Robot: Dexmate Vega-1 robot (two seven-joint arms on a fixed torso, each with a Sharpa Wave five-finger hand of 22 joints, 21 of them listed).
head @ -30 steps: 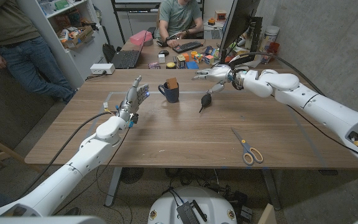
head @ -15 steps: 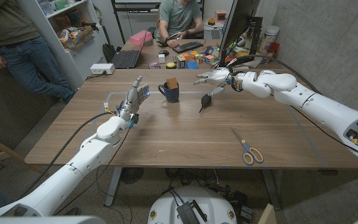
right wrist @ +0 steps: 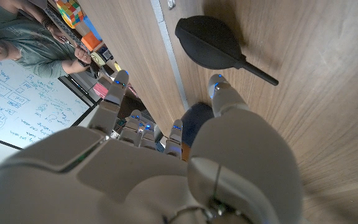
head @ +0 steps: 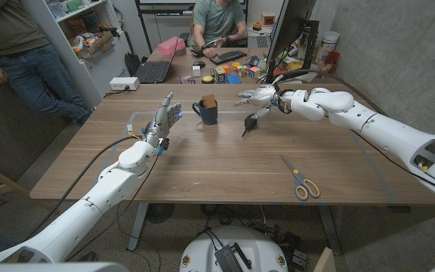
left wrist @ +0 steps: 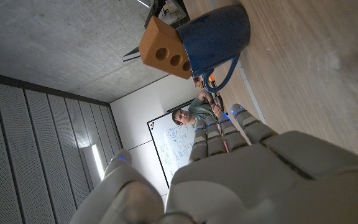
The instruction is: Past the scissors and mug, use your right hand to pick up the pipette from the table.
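The pipette (head: 249, 122), a black rubber bulb with a thin black nozzle, lies on the wooden table (head: 217, 162) right of the mug. My right hand (head: 258, 94) hovers just beyond it, fingers spread and holding nothing. In the right wrist view the pipette's bulb (right wrist: 211, 50) lies ahead of the fingertips of my right hand (right wrist: 166, 155), apart from them. The dark blue mug (head: 207, 112) holds a brown block. The scissors (head: 300, 180) lie near the front right. My left hand (head: 165, 119) stands upright left of the mug, fingers straight, empty.
The mug (left wrist: 219, 34) with its brown block (left wrist: 163, 53) shows ahead of my left hand (left wrist: 247, 168). A person sits at the cluttered far end, beside a laptop (head: 154, 70) and a monitor (head: 285, 30). Another person stands at back left.
My right hand has sunk slightly and drifted a little left, closer to the pipette. The left hand, mug, scissors and pipette have not moved.
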